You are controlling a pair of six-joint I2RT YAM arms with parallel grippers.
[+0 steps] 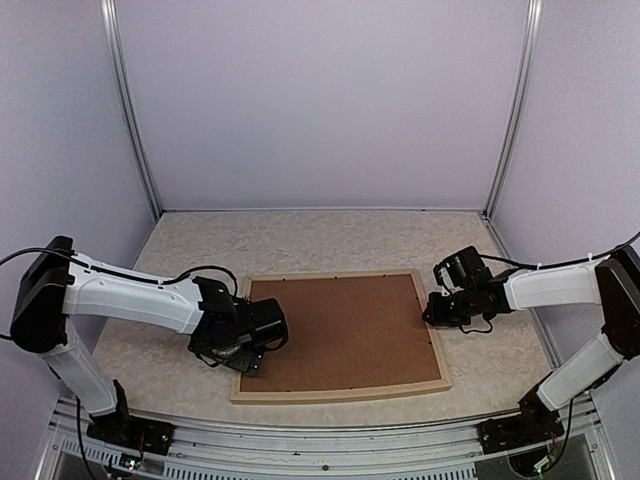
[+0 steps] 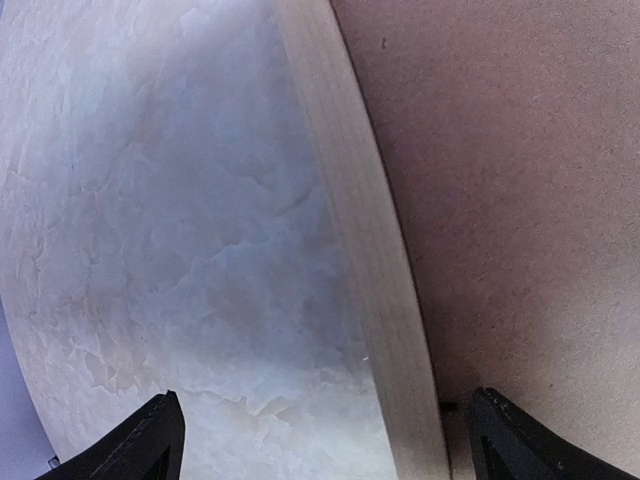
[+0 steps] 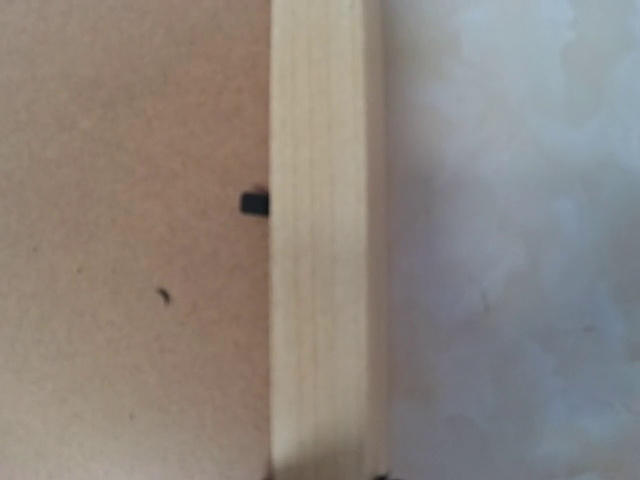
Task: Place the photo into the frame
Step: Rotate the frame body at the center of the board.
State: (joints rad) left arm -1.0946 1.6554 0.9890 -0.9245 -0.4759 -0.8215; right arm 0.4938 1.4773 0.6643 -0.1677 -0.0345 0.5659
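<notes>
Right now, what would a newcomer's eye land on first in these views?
The pale wooden frame lies mid-table, filled by a brown backing board. The left tool hangs open over its left rail, and the right tool sits at its right rail. No photo is visible.

I'm looking into a booth closed in by plain, pale lilac-grey panels: a back wall (image 1: 320,100), a left wall (image 1: 50,120) and a right wall (image 1: 590,120), all bare. Two slim metal posts (image 1: 130,110) rise at the rear corners, where the panels meet. The tabletop (image 1: 300,235) is cream with a faint marbled veining, and up close it looks mottled, with cloudy patches. A ribbed aluminium rail (image 1: 330,455) runs along its near edge. The light is soft and even, leaving only mild shadows on the surface.
</notes>
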